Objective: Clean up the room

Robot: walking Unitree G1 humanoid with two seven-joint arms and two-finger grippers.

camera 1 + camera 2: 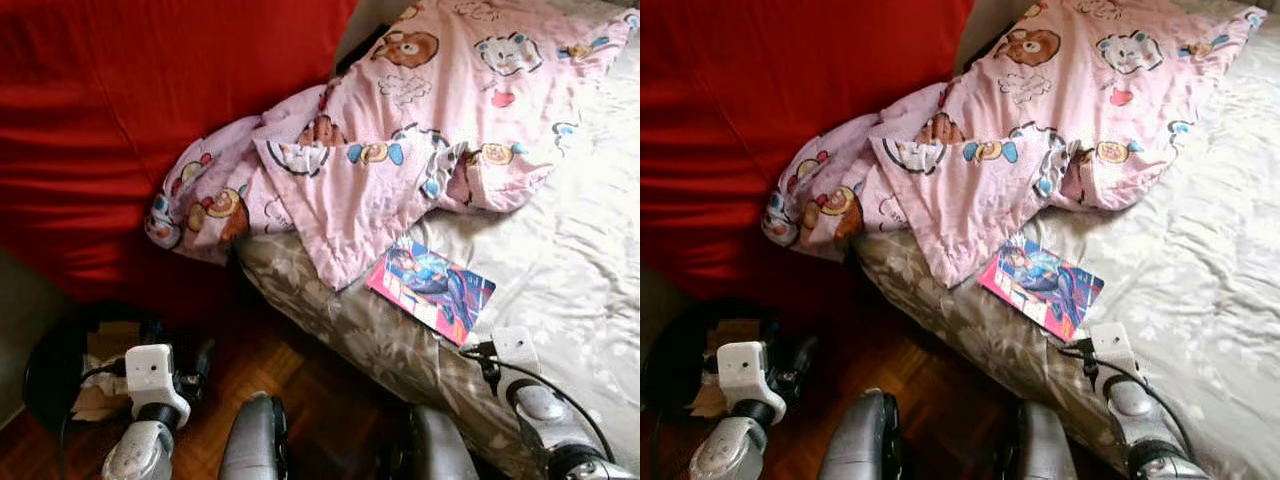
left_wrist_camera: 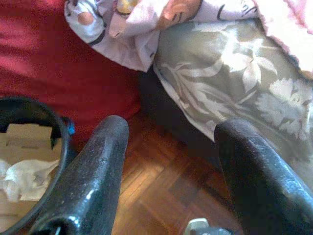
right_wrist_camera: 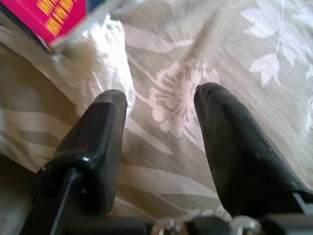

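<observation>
A pink comic book (image 1: 432, 287) lies on the grey floral bedspread (image 1: 560, 250) near the bed's edge. A crumpled pink cartoon-print blanket (image 1: 400, 130) spreads over the bed and hangs off its corner. My right gripper (image 3: 159, 100) is open, held just above the bedspread a short way from the book's pink corner (image 3: 44, 17). My left gripper (image 2: 171, 132) is open over the parquet floor (image 2: 156, 196), with the black bin (image 2: 34, 110) beside it. The right wrist (image 1: 520, 360) is at the bed's edge, and the left wrist (image 1: 155, 385) is low at the left.
A black round bin (image 1: 50, 350) with crumpled paper inside stands on the wooden floor at the lower left. A large red cushion or sofa (image 1: 120, 110) rises behind it. My two legs (image 1: 255, 440) stand between bin and bed.
</observation>
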